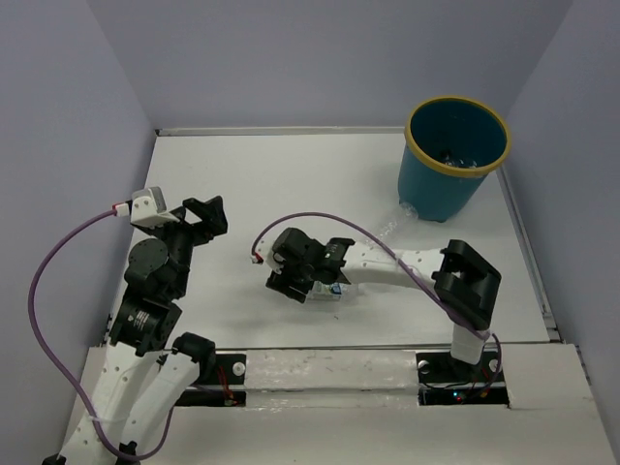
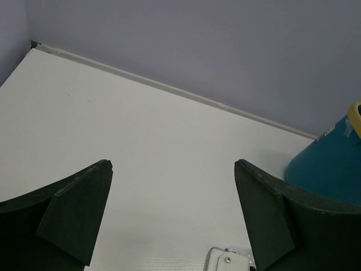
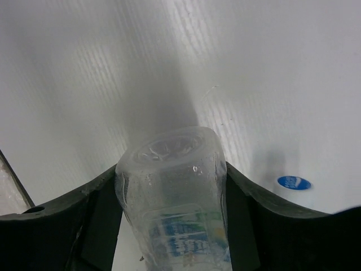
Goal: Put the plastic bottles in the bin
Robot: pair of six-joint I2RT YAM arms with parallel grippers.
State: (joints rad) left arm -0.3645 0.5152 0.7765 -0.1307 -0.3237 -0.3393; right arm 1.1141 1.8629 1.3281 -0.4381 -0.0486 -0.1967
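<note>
Fingers of my right gripper clamp a clear labelled bottle at the middle of the table; my left gripper gapes idle. Next, I judge: lift it, swing to the bin far right, release above.

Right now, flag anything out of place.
A small blue disc, the cap of another clear bottle lying on the table, shows beside the bottle held by the right gripper. Something clear lies outside the bin, against its base.

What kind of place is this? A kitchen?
Probably a robot testing booth, not a kitchen: a white table, plain lilac walls around it, and two robot arms bolted at its edge.
</note>
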